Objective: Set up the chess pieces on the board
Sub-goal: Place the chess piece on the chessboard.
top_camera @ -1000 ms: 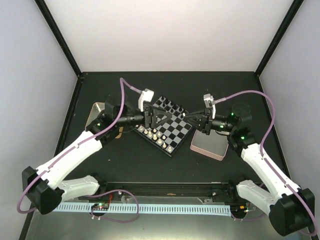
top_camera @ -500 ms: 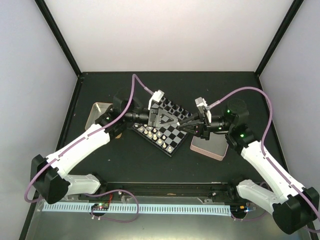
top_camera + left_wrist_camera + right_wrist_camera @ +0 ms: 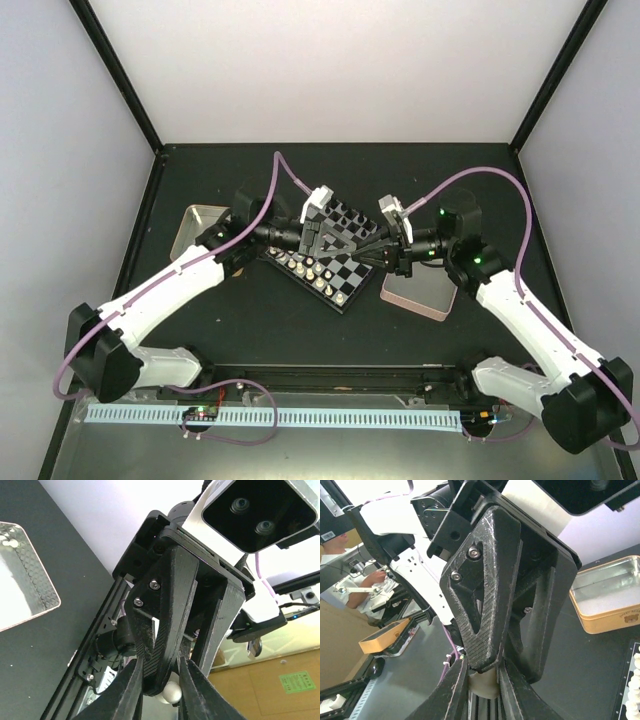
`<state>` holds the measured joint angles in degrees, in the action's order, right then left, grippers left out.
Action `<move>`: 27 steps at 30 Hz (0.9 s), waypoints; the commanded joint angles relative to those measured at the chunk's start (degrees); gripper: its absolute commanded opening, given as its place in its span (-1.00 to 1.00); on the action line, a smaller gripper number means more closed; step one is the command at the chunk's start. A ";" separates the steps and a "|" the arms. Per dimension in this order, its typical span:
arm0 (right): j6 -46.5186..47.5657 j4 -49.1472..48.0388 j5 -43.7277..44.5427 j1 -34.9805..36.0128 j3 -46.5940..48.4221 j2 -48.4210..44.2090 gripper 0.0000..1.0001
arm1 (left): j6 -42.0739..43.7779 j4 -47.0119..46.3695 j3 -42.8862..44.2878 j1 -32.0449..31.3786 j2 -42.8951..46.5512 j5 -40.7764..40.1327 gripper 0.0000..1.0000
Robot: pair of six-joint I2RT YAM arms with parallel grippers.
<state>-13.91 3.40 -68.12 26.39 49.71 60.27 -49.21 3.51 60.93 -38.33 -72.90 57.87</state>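
Over the chessboard (image 3: 338, 274) on the dark surface (image 3: 250, 320), the right hand (image 3: 481, 675) pinches a cream chess piece (image 3: 482, 686). The left hand (image 3: 161, 680) narrowly flanks it; I cannot tell whether it grips.

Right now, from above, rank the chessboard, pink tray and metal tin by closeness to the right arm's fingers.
1. chessboard, directly under the right fingers.
2. pink tray, beside them on the right.
3. metal tin, far left, beyond the chessboard.

Print on the yellow tin (image 3: 607, 620) and a green label (image 3: 295, 682) is illegible.
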 commanded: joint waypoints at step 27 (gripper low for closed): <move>-6.92 3.86 30.32 -1.43 -6.23 -3.22 0.36 | 17.01 15.57 -0.18 0.57 1.12 -23.08 -0.97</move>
<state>-15.20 7.79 -56.53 27.94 47.18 59.51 -39.27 11.88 61.49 -37.41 -74.54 44.91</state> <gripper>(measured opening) 0.664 0.070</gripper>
